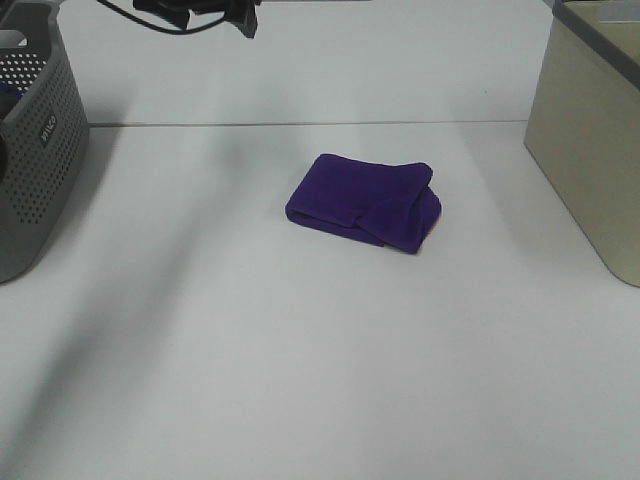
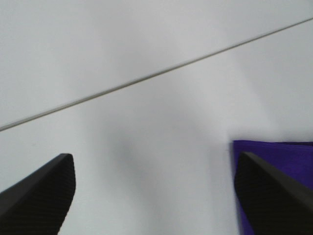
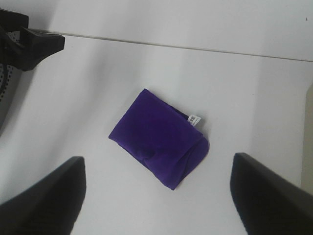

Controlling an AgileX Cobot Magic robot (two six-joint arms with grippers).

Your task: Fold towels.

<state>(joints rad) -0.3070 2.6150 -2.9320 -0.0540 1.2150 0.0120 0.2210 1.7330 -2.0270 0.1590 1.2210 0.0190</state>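
A purple towel (image 1: pixel 366 201) lies folded into a small, thick rectangle in the middle of the white table (image 1: pixel 300 350). It also shows in the right wrist view (image 3: pixel 157 138) with a white label at one corner, and as a corner in the left wrist view (image 2: pixel 288 151). My left gripper (image 2: pixel 156 196) is open and empty, high above the table beside the towel's edge. Part of the left arm (image 1: pixel 200 14) shows at the top of the exterior view. My right gripper (image 3: pixel 159 196) is open and empty, high above the towel, and out of the exterior view.
A grey perforated basket (image 1: pixel 38 150) stands at the far left edge. A beige bin (image 1: pixel 590 140) stands at the right edge. A thin seam (image 1: pixel 300 124) crosses the table behind the towel.
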